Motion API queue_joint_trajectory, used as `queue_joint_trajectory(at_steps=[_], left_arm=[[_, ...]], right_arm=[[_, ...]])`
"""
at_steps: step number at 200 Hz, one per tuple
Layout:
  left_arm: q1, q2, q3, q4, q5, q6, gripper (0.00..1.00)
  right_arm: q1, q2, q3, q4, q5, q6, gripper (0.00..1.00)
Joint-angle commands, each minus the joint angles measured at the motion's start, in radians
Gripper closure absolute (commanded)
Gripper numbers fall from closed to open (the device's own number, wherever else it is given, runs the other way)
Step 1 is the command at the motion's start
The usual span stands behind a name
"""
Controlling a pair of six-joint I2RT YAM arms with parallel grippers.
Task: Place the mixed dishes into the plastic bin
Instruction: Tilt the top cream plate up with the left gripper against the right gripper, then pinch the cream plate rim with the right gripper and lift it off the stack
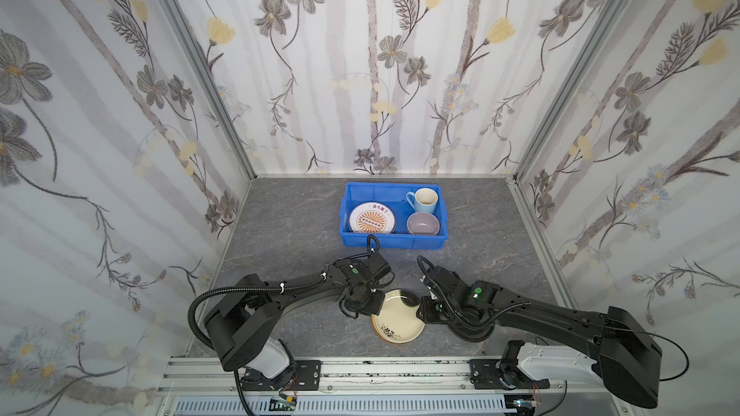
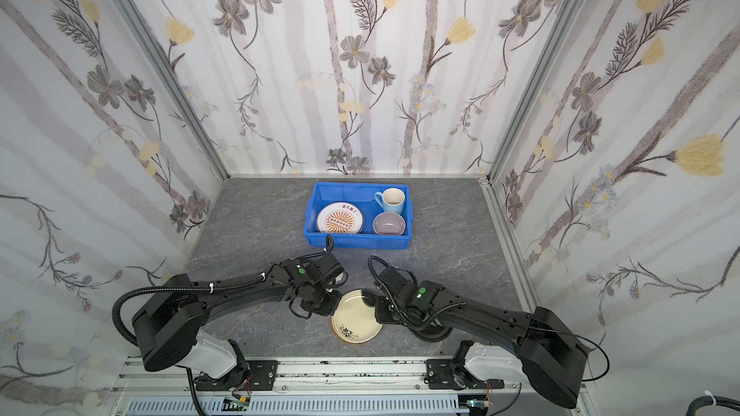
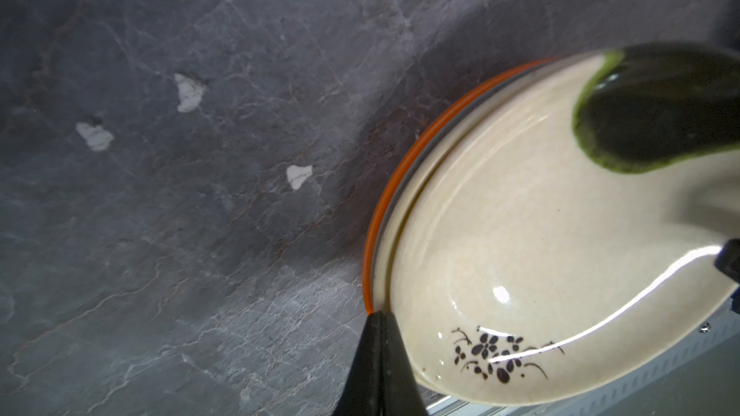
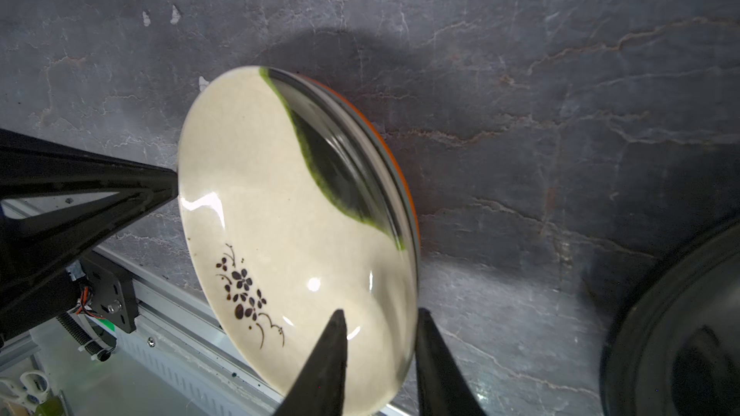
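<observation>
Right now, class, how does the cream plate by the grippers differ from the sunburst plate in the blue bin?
The cream plate sits outside the blue bin; the sunburst plate lies inside it. The cream plate shows a dark flower sprig and green-edged patch; the sunburst plate has orange rays and rim lettering. The right gripper straddles the cream plate's rim; no gripper touches the sunburst plate. Both are round.

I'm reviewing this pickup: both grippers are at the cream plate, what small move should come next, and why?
Probably close the right gripper on the rim of the cream plate: its fingers straddle that rim, apart, while the shut left gripper sits at the opposite edge. An orange-rimmed plate lies underneath.
</observation>
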Motion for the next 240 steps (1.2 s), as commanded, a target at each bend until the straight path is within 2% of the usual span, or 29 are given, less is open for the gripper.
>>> queue_joint_trajectory(at_steps=[1,40,80,102,113,132,145,162,196,222,240], left_arm=[[-0.001,0.007,0.006,-0.006,-0.005,-0.002,0.98],[-0.003,0.018,0.013,-0.005,0.001,0.002,0.99],[-0.004,0.026,0.026,-0.007,-0.001,0.009,0.99],[-0.004,0.033,0.047,-0.028,-0.016,0.018,0.94],[-0.004,0.031,0.062,-0.041,-0.030,0.026,0.84],[0.000,0.016,0.092,-0.078,-0.062,0.048,0.54],[0.006,-0.005,0.113,-0.112,-0.091,0.063,0.27],[0.026,-0.049,0.133,-0.155,-0.111,0.086,0.01],[0.127,-0.209,0.158,-0.256,-0.193,0.093,0.00],[0.316,-0.382,0.191,-0.311,-0.200,0.102,0.00],[0.437,-0.442,0.245,-0.349,-0.198,0.129,0.00]], right_arm=[[0.002,0.006,0.002,0.041,-0.013,0.006,0.76],[0.001,0.001,-0.002,0.035,-0.012,0.004,0.88],[0.001,-0.020,0.006,0.032,-0.018,0.009,0.94],[-0.003,-0.026,0.027,0.014,-0.010,0.007,0.95],[-0.005,-0.025,0.045,0.002,-0.006,0.001,0.95],[-0.011,-0.018,0.084,-0.018,0.002,-0.015,0.95],[-0.017,-0.007,0.111,-0.031,0.004,-0.026,0.95],[-0.022,0.011,0.161,-0.044,0.004,-0.041,0.95],[-0.038,0.054,0.237,-0.079,0.003,-0.086,0.94],[-0.063,0.092,0.327,-0.112,0.002,-0.134,0.94],[-0.097,0.133,0.409,-0.131,-0.006,-0.178,0.94]])
